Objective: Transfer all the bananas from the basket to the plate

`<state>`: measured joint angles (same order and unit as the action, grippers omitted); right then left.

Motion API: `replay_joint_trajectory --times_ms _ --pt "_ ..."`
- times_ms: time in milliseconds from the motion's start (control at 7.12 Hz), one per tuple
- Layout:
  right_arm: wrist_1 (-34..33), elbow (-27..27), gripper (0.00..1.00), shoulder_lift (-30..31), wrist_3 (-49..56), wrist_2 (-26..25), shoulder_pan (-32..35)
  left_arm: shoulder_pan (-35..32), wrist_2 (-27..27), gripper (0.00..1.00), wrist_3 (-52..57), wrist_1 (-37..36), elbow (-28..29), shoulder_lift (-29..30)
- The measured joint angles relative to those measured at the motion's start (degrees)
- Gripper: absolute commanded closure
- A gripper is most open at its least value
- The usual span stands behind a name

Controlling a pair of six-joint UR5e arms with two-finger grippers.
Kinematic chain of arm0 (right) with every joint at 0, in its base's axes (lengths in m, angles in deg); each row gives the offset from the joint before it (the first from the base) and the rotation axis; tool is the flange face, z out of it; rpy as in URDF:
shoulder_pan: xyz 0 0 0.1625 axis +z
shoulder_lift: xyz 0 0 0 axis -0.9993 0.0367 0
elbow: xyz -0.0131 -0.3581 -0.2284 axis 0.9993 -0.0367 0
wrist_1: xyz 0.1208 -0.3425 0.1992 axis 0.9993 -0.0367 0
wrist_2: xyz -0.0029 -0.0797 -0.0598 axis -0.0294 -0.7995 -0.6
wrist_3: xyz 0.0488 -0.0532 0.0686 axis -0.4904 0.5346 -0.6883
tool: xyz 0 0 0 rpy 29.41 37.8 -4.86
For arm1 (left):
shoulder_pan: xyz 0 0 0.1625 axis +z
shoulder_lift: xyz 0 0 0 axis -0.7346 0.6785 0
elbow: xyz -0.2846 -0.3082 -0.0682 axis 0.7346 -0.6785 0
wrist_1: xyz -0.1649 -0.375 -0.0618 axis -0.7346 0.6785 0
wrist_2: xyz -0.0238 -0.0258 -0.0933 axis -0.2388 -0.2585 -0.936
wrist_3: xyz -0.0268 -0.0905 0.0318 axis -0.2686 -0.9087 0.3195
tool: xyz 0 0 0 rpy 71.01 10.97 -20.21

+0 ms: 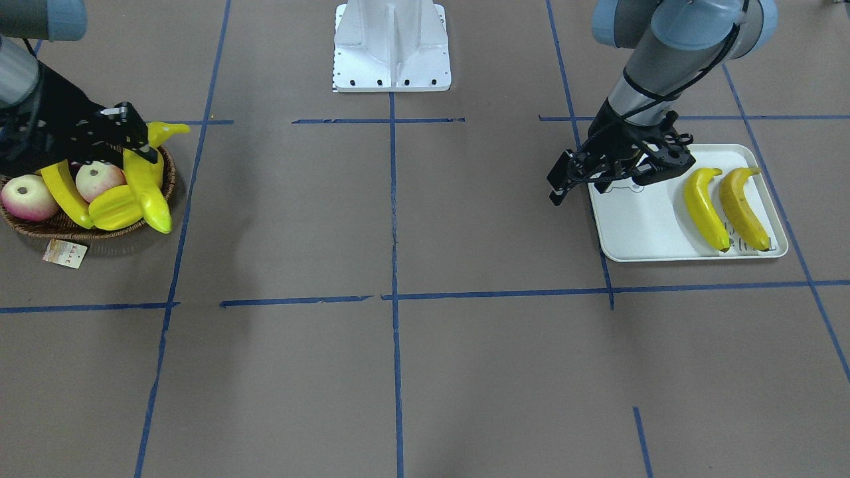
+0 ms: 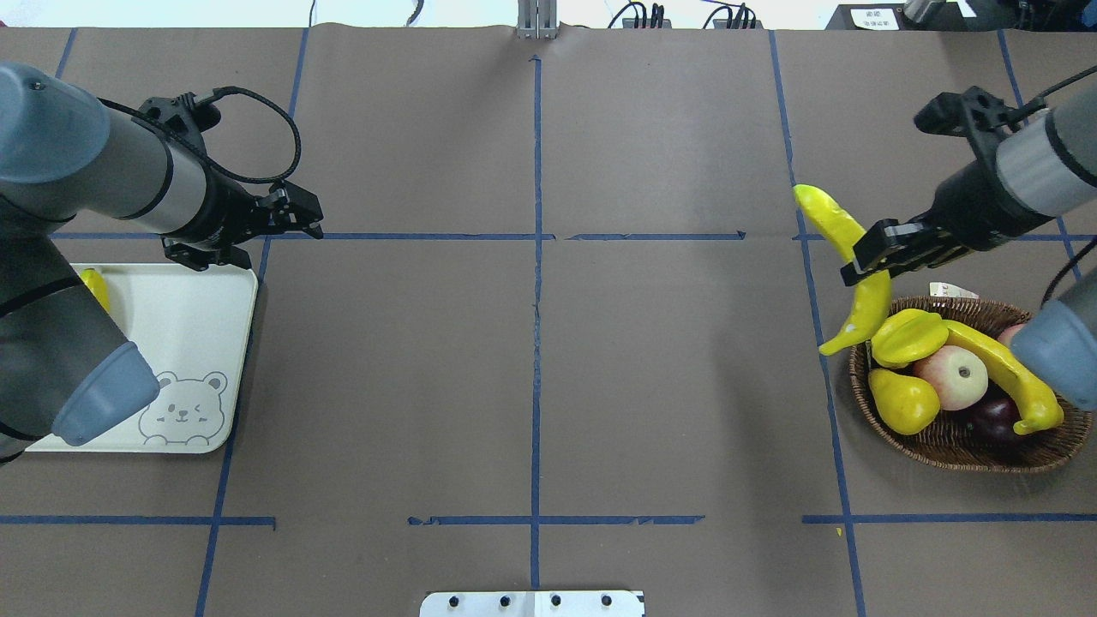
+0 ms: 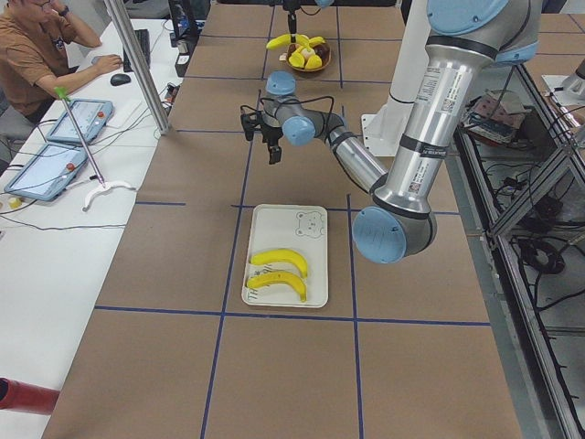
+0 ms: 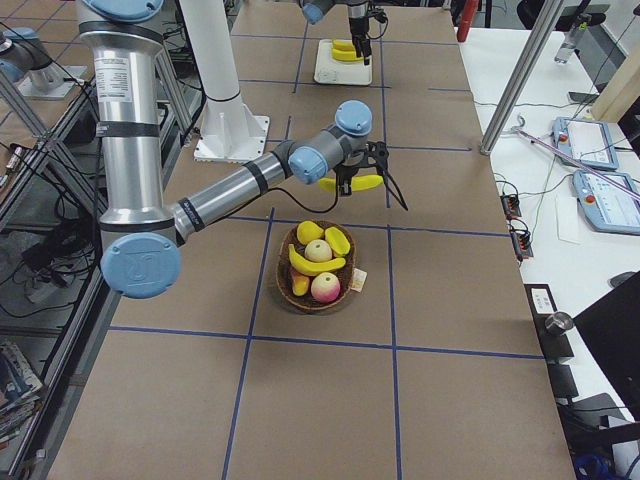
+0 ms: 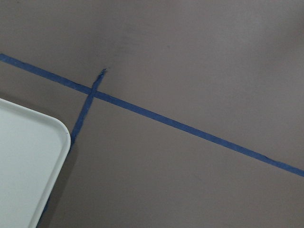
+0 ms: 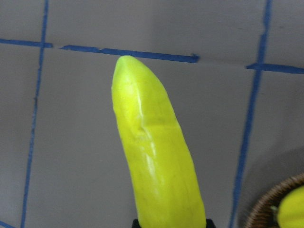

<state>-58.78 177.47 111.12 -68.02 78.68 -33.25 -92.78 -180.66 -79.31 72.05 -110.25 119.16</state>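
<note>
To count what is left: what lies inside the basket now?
One banana, a starfruit, a pear, two apples and a dark fruit lie in the basket. What is under them is covered.

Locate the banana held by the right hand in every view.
Front-facing: banana far left, over basket rim.
Overhead: banana right side, left of basket.
Exterior left: banana top centre.
Exterior right: banana upper centre.
Left wrist: absent.
Right wrist: banana centre.
Landmark: basket.

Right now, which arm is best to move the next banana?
The right one, probably. The right gripper holds a banana lifted near the basket. The left gripper is empty, far off by the plate.
</note>
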Motion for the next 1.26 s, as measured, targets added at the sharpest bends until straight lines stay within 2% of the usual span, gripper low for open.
replay_joint_trajectory --times_ms 281,562,703,984,1265 --pt "-0.01 -1.31 1.0 -8.89 -10.39 -9.36 -9.43 3.25 -0.13 0.01 -6.37 2.15 0.77 5.27" --pt "-0.07 -1.63 1.0 -14.68 -19.44 -20.37 -18.29 6.38 -0.13 0.02 -16.09 12.74 2.97 8.48" --pt "-0.09 -1.68 1.0 -16.43 -22.11 -24.22 -21.34 7.47 -0.1 0.02 -19.48 17.72 5.07 10.06" --pt "-0.1 -1.54 1.0 -18.62 -24.07 -29.16 -25.41 9.17 -0.07 0.03 -22.04 21.42 8.76 14.02" --pt "-0.1 -1.43 1.0 -19.94 -24.31 -32.09 -27.76 10.35 -0.11 0.05 -22.36 22.71 9.59 15.28"
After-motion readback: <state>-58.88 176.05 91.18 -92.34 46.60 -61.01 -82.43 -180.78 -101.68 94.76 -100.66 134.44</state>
